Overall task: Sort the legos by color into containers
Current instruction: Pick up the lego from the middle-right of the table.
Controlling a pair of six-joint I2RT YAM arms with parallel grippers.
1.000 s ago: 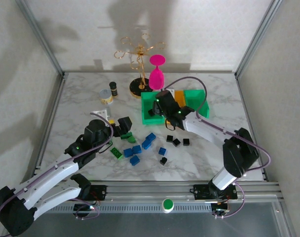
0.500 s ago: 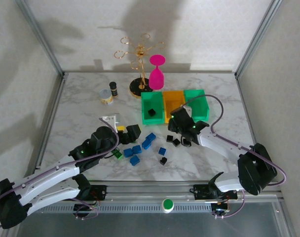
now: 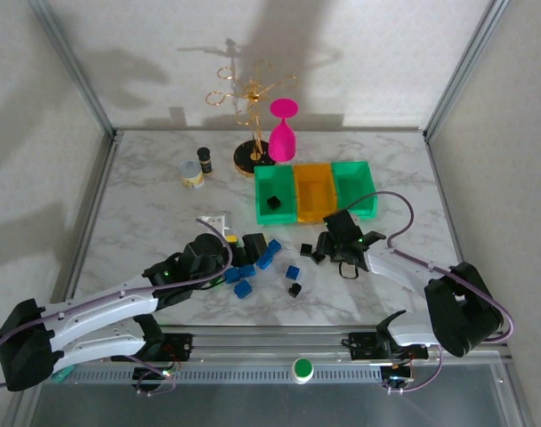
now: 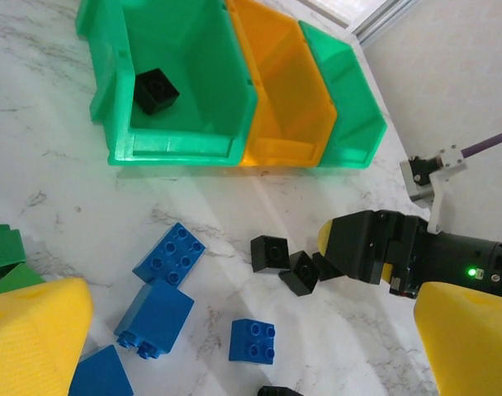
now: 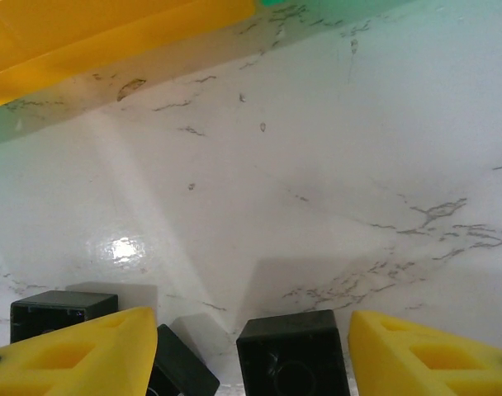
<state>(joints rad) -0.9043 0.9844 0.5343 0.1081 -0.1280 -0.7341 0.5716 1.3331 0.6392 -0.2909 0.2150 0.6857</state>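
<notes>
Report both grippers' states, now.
Left gripper: open, holding nothing.
Right gripper: open, jaws standing either side of a black lego, not gripping it.

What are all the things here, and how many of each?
bins: three, green-orange-green, row at the back.
black legos: five, black, one in the left green bin, four on the table.
blue legos: about six, blue, left of the loose black ones.
green legos: at least two, green, at the left wrist view's edge.
goblet: one, pink, behind the bins.
stand: one, gold, beside the goblet.
tin can: one, silvery, back left.
jar: one, dark, beside the can.
left end effector: one, yellow, open above blue legos.
right end effector: one, yellow, open around a black lego.
</notes>
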